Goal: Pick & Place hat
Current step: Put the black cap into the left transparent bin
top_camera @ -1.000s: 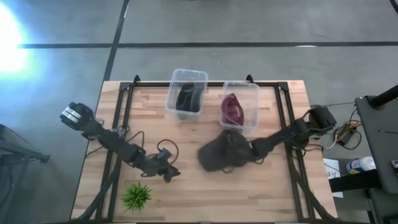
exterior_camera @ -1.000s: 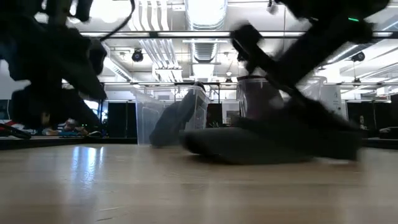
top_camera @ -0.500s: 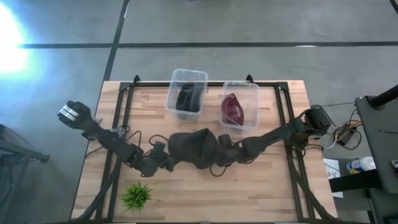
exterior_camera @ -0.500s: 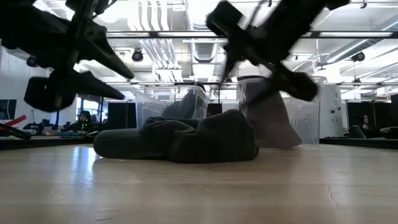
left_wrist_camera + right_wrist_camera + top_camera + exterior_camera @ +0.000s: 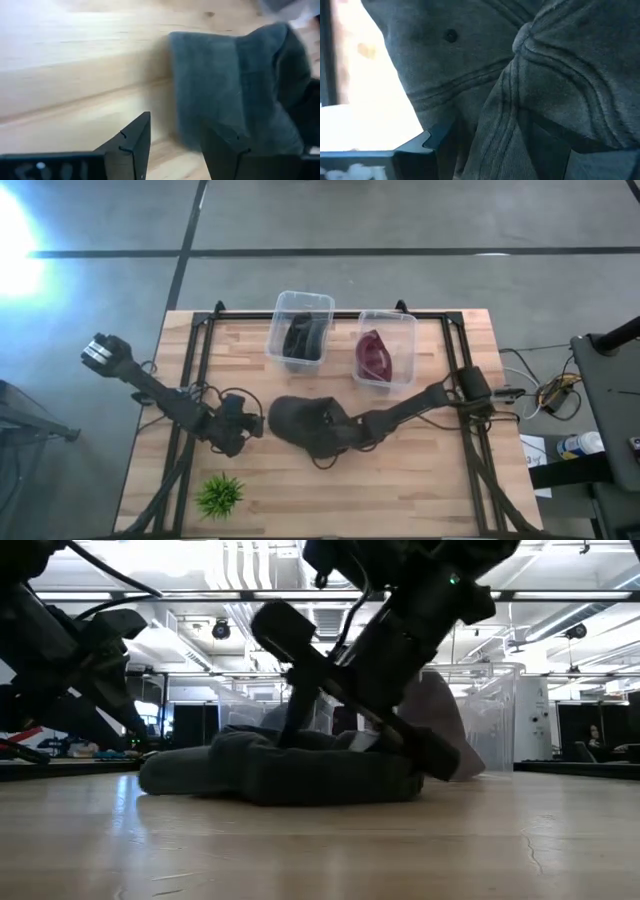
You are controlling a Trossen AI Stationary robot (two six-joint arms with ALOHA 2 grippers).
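Observation:
A dark grey hat (image 5: 300,423) lies crumpled on the wooden table's middle, its underside on the boards (image 5: 280,768). My right gripper (image 5: 336,438) reaches in from the table's right and is part open on the hat; grey cloth and seams (image 5: 470,60) fill its wrist view. My left gripper (image 5: 247,420) is open at the hat's left edge. In the left wrist view the hat (image 5: 235,85) lies just ahead of the gripper (image 5: 175,150), partly behind one finger. My right gripper pinches a raised fold of the hat's cloth (image 5: 495,115) between its two fingers, coming low from the table's right. The hat stays on the table, bunched around the fingers. My left gripper stands at the hat's left edge; whether a finger (image 5: 220,150) touches it cannot be told.
Two clear bins stand at the far side: one with a black hat (image 5: 301,330), one with a maroon hat (image 5: 378,356). A small green plant (image 5: 220,495) sits near the near-left corner. Black frame rails (image 5: 195,380) run along both table sides.
My right gripper has dragged the grey hat along the table from in front of the maroon hat's bin toward the left, its arm stretching out. The hat has spread, then bunched again. My left gripper has drawn back toward the far left, ending at the hat's left edge.

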